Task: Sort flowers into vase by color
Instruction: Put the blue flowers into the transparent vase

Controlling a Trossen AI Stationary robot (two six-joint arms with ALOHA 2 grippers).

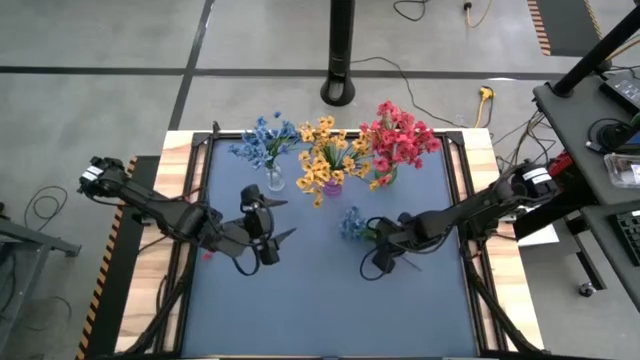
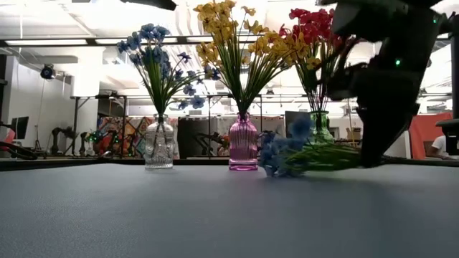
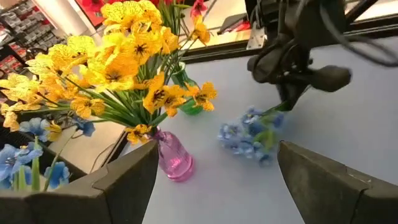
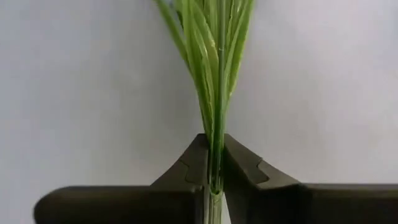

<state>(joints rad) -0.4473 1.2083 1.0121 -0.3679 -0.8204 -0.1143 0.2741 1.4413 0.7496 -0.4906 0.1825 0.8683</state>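
on the blue mat [image 1: 300,310] seen from above, three vases stand in a row along the far edge: blue flowers in the clear vase [image 1: 274,178], yellow ones in the pink vase [image 1: 332,187], red ones in the green vase [image 1: 388,176]. just in front of the pink vase and toward the green one, a loose blue sprig [image 1: 352,224] lies flat with its blossoms pointing toward the clear vase, and the right gripper [image 1: 384,240] sits at its stem. the left gripper [image 1: 276,220] waits in front of the clear vase, fingers spread wide and holding nothing. from table height, the blue sprig [image 2: 287,152] lies on the mat between the pink vase [image 2: 243,142] and the green vase [image 2: 320,127], and the dark right arm comes down onto its green stems. past the left gripper's own fingers [image 3: 118,180], the sprig's blossoms [image 3: 249,134] lie near the pink vase [image 3: 174,158], with the right gripper [image 3: 287,102] over the stems. the right wrist camera shows the right gripper [image 4: 214,171] pinched shut on the bundle of green stems [image 4: 208,68], caught around mid-stem. to do this step well, i judge the lift should go straight up until the blossoms clear the mat, then swing wide of the yellow bouquet toward the clear vase, since a grip this far from the blossoms lets the heads droop and snag.
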